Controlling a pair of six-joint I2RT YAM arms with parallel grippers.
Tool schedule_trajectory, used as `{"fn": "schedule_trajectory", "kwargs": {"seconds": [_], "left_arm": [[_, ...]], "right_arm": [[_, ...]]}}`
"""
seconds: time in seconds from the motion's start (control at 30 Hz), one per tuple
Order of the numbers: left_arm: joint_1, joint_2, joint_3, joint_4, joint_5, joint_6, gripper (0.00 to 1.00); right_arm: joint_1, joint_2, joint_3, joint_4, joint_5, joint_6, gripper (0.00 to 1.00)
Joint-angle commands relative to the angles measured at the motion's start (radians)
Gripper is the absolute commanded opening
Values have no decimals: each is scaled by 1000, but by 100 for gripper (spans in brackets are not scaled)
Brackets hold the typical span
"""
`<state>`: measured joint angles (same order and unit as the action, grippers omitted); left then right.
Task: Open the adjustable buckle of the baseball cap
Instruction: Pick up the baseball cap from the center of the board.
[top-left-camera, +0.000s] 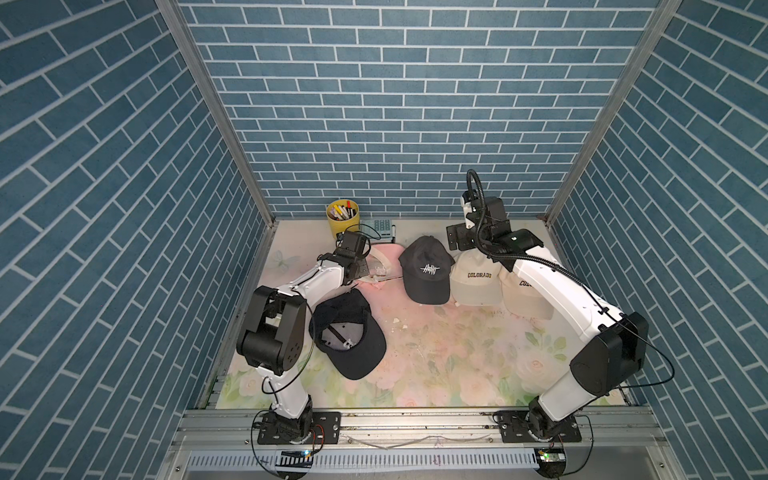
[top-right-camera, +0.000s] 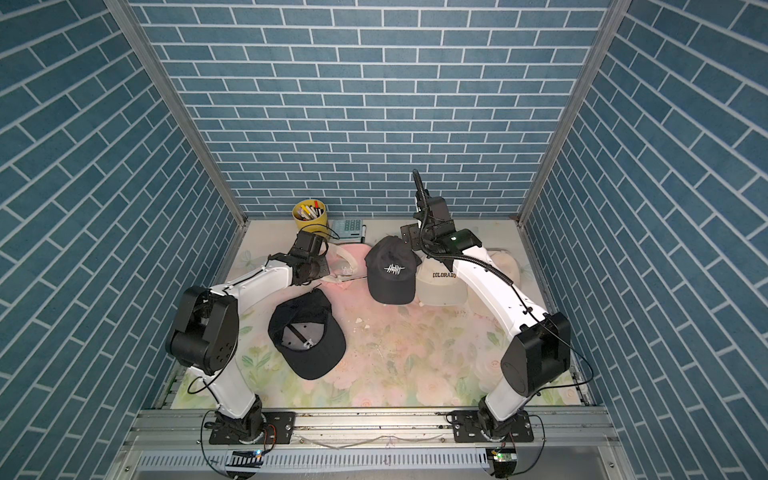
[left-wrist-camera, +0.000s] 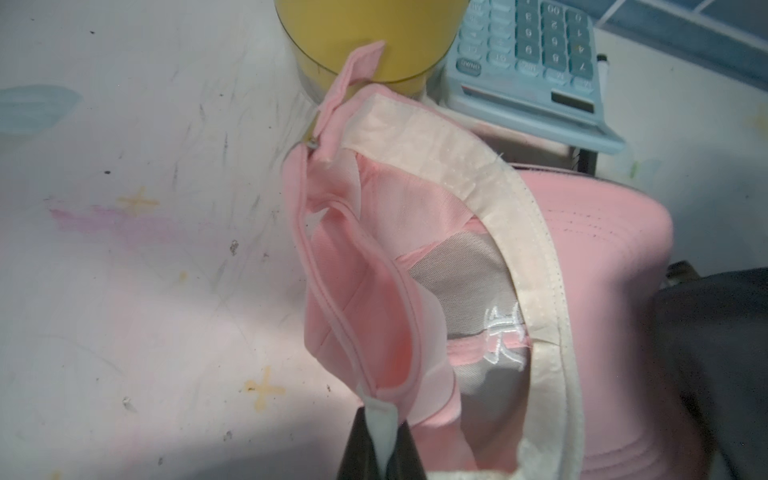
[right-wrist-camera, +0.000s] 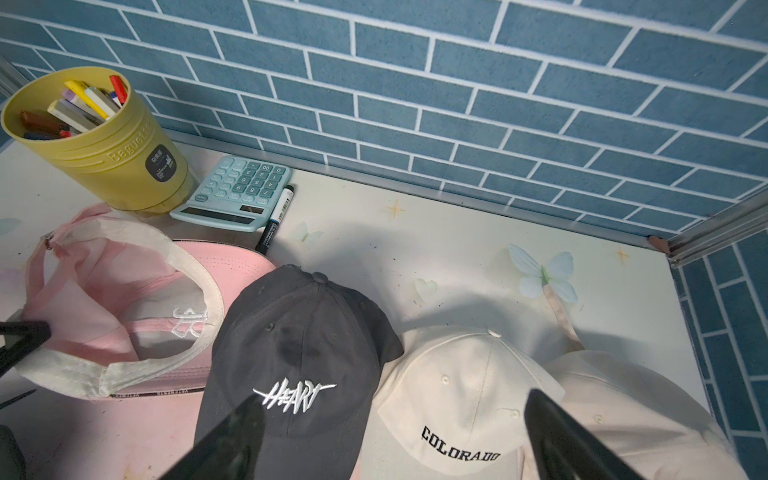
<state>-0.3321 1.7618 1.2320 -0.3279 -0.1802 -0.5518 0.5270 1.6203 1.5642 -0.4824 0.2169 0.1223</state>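
Note:
The pink baseball cap (left-wrist-camera: 590, 249) lies upside down at the back left, also seen in both top views (top-left-camera: 384, 259) (top-right-camera: 351, 259). Its small metal buckle (left-wrist-camera: 312, 143) sits on the rear strap, and the strap's loose pink tail (left-wrist-camera: 357, 66) sticks out past it toward the yellow cup. My left gripper (left-wrist-camera: 384, 453) is shut on a white fabric bit at the cap's rear edge, some way along the band from the buckle. My right gripper (right-wrist-camera: 392, 415) hangs open above the black and cream caps, holding nothing.
A yellow pen cup (top-left-camera: 343, 218), a teal calculator (top-left-camera: 380, 227) and a marker (right-wrist-camera: 276, 218) stand just behind the pink cap. A black HEART cap (top-left-camera: 426, 270) and two cream caps (top-left-camera: 476, 282) (top-left-camera: 525, 297) lie to its right. Another black cap (top-left-camera: 349, 336) lies upside down at the front left.

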Motion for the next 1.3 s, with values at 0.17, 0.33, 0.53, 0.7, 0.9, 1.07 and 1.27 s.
{"fn": "schedule_trajectory", "kwargs": {"seconds": [0.17,0.33,0.53,0.7,0.9,1.07,1.27], "left_arm": [[0,-108,140,-91,-66,117,0],[-23,-120,255,-173,-87,204,0],[-68,-115,392,-268,-115,335,0],[-158,-114,483,-300,-167,541,0],[-246,-85,606,-333,-228,705,0],[-290,-108,632,-263,-187,791,0],[-323,-134,657,-184,-51,849,0]], "right_arm": [[-10,29,37,1,-83,-44,95],[-10,38,45,-20,-132,-48,94],[-11,37,37,-12,-212,-71,94],[-13,37,39,9,-345,-139,92],[-25,30,6,67,-476,-196,88],[-32,-12,-133,285,-528,-218,87],[-33,-34,-278,593,-518,-225,86]]}}
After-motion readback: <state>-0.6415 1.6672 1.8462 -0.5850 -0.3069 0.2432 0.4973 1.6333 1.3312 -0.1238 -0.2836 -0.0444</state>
